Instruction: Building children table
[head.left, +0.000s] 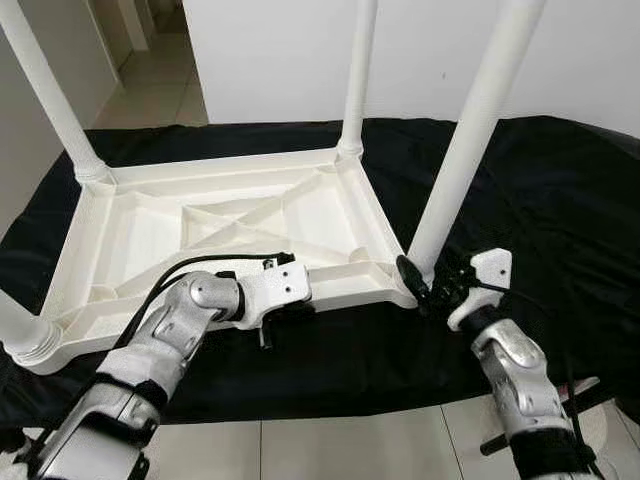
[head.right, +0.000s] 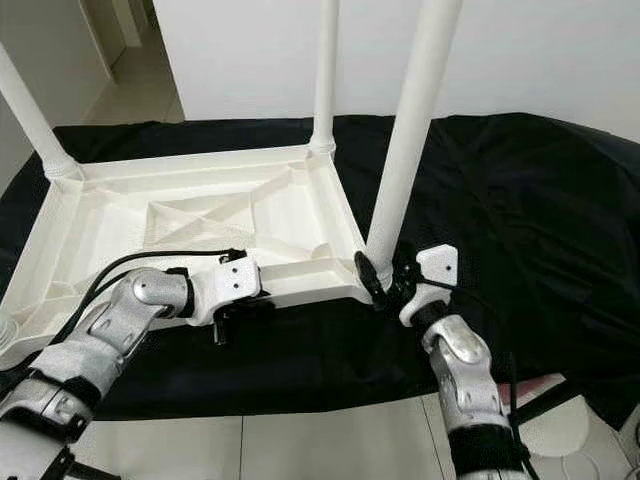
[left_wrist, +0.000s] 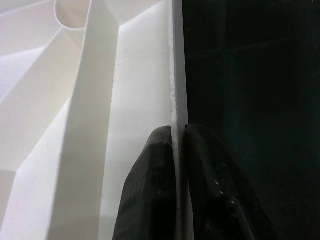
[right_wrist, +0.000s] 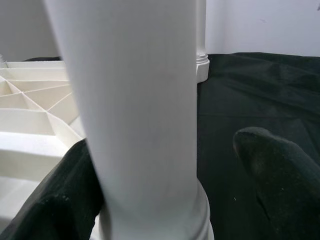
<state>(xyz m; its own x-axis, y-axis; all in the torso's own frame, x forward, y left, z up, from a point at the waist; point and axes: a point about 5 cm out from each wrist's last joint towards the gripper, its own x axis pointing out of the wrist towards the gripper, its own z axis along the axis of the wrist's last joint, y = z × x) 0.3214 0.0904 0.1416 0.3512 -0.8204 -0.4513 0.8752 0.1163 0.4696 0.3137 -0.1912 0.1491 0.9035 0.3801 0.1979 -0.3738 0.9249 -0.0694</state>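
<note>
Tabletop (head.left: 240, 225) of white moulded plastic lies upside down on a black cloth (head.left: 560, 200), ribs showing, with legs standing up from its corners: one at the near-left corner (head.left: 25, 340), one at the far-left corner around ten o'clock (head.left: 45, 90), one at the far-right around twelve (head.left: 358, 75).

The left gripper (head.left: 285, 318) sits at the near rim, about six o'clock of the tabletop, and in the left wrist view its two black fingers (left_wrist: 150, 200) are pinched tight on the thin rim edge — a steadying hold.

Further right, the fourth leg (head.left: 470, 140) rises tilted from the near-right corner, roughly four o'clock. The right gripper (head.left: 432, 285) brackets the foot of this leg; in the right wrist view one finger (right_wrist: 50, 205) lies against it while the other (right_wrist: 280, 170) stands apart, so the jaws are spread rather than clamped.

The plastic looks light, hollow and stiff, yet smooth and likely slippery — a round leg may spin or slide between the pads. Low on the leg near its collar seems the best hold for seating it, with the rim pinched to stop the light top shifting on the cloth.
</note>
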